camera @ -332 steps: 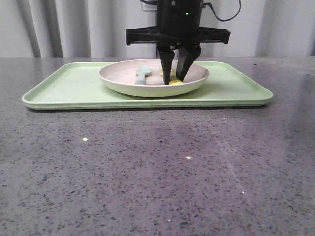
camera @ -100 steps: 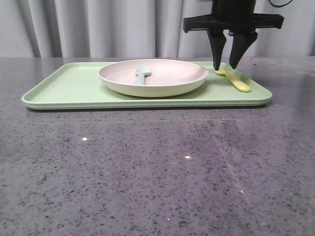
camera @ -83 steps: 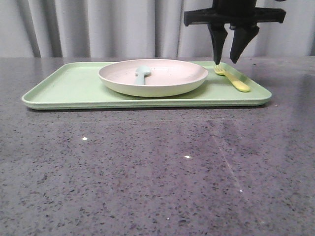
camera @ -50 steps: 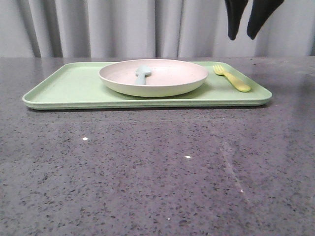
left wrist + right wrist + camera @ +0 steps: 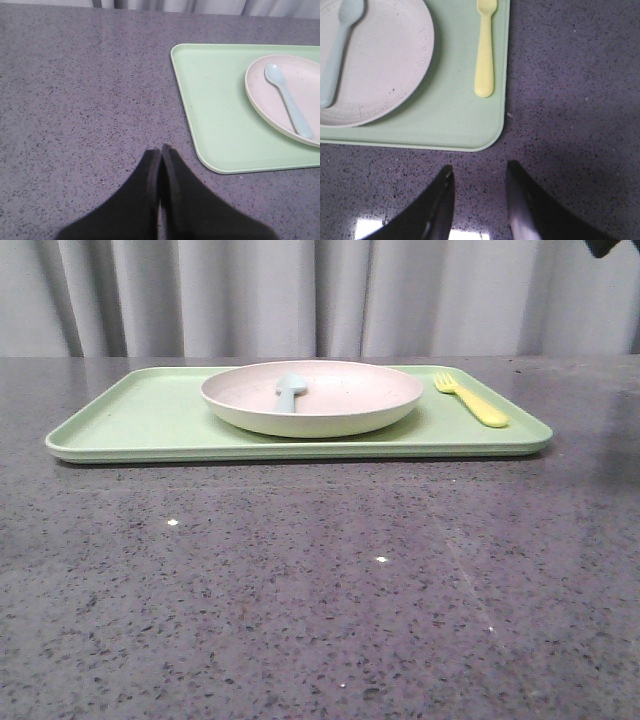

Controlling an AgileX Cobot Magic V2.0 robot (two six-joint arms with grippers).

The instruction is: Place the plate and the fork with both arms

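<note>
yellow fork point(image 5: 485, 55) lies near the tray point(image 5: 465, 125) edge; right hand point(image 5: 477, 200), open and empty, could knock it off.

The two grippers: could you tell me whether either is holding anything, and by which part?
Nothing is held. The left gripper has its jaws shut on nothing over bare table; the right gripper is open. The fork lies free on the tray.

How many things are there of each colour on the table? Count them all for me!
Green: 1, the tray
Pinkish-cream: 1, the plate
Pale blue: 1, the spoon
Yellow: 1, the fork
Total: 4
</note>
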